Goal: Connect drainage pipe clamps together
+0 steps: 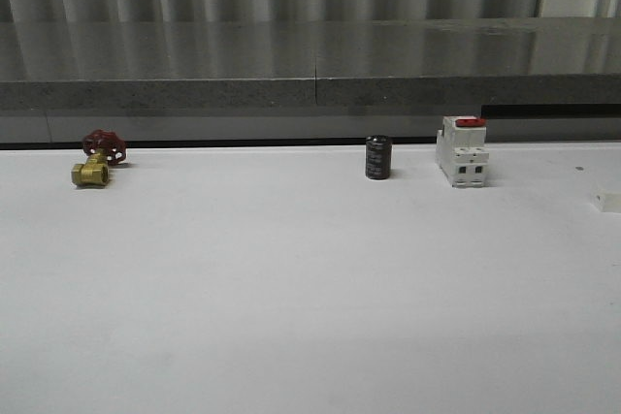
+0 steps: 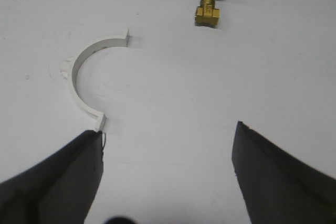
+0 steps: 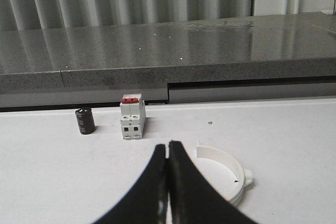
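The left tool [image 2: 168, 171] is spread wide above the white worktop [image 1: 291, 288], one clamp half [image 2: 84, 82] lying flat just beyond its fingertip with bare surface between it and the valve [image 2: 208, 1] farther off. The right tool [image 3: 167, 182] is pressed together and empty, the other clamp half [image 3: 226, 174] flat just beside it, short of the breaker [image 3: 131, 116]. Left of the breaker along the far edge stands a capacitor [image 1: 378, 157], with open worktop in front.

Right half-ring [image 3: 226, 174]: our shut right pincer [image 3: 167, 182] is hiding its near arc from us.
Front view's right edge: we are seeing a cut-off white piece [image 1: 608, 202].
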